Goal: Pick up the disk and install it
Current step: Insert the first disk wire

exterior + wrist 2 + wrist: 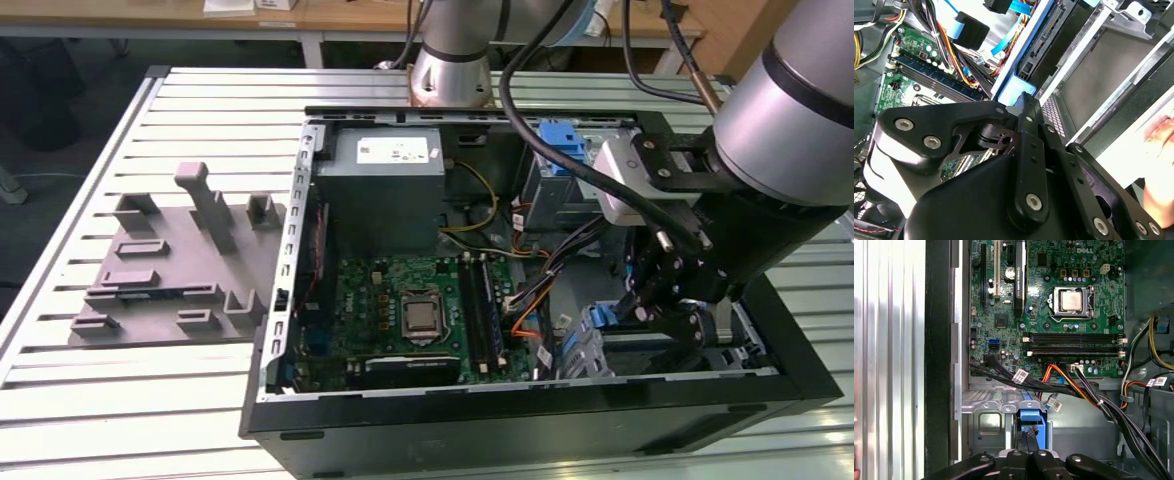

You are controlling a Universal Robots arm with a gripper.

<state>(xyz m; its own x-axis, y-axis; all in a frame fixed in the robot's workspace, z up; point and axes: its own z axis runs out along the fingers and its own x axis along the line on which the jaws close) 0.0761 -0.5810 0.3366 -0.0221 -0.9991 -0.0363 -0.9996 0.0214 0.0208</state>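
inside the open computer case (pixel 534 410), at the corner nearest the exterior view's right and front, the arm (pixel 801 130) reaches down into the drive bay (pixel 989 422). the case lies on its side on a slatted metal table (pixel 80 180), with the green motherboard (pixel 400 300) across its floor and the grey power supply box (pixel 387 190) toward the far wall. a grey moulded fixture (pixel 174 270) sits on the table well apart, by the exterior view's left.

the disk (pixel 1054 50) sits in that bay at the case's near right corner, already part-way into the metal cage, its blue frame (pixel 1032 416) facing out toward the gripper. its long axis runs into the bay, in line with the gripper's reach, so the disk lies straight ahead of the jaws, not to either side.

the gripper (pixel 1030 432) is at the blue frame's end. in the first wrist view the two black fingers come together close on the blue tab; in the second wrist view a fingertip (pixel 1026 102) touches the frame's pale blue end (pixel 1014 92). the jaws are shut against that tab, not gripping it.

bundled cables (pixel 1069 385) cross just beside the bay.
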